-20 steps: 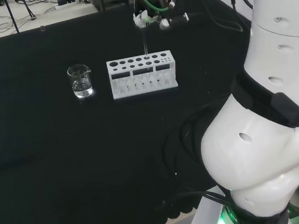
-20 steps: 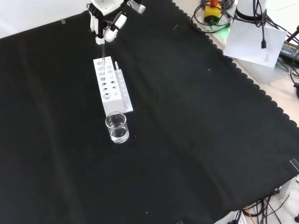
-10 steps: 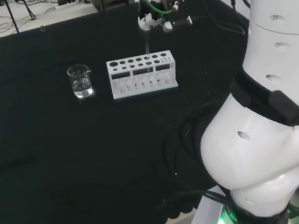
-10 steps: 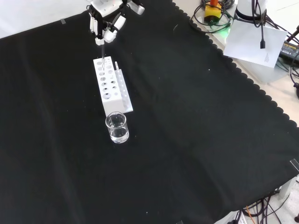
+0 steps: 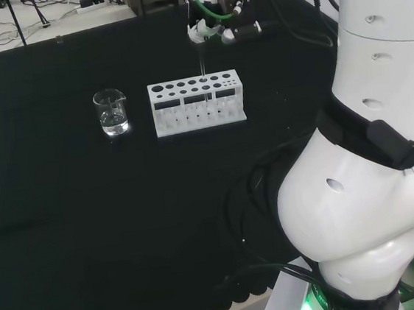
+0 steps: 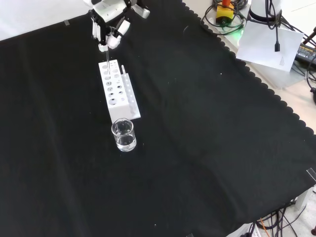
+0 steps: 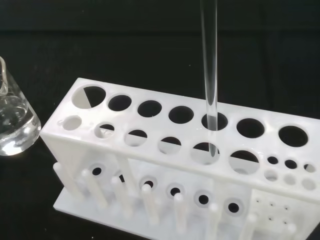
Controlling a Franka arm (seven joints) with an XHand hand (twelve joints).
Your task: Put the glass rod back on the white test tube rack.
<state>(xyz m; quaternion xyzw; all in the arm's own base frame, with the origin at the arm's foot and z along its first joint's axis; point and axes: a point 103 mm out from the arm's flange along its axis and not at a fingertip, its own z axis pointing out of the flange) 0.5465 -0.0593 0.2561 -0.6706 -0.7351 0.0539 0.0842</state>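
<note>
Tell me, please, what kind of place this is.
Probably a robotics laboratory set up as a chemistry bench. A white test tube rack and a small glass beaker holding clear liquid stand on black cloth, and the hand holds a glass rod upright in a hole of the rack.

We are seeing a small clear beaker (image 5: 111, 112) standing upright on the black cloth (image 5: 87, 212), holding a little clear liquid. In the head view it is sitting toward the far left part of the cloth; in the front view it (image 6: 123, 135) is standing nearer the middle. Beyond the cloth's scalloped edge in the front view, a white sheet of paper (image 6: 269, 44) is lying near the top right corner, with cables (image 6: 308, 54) trailing beside it.
</note>
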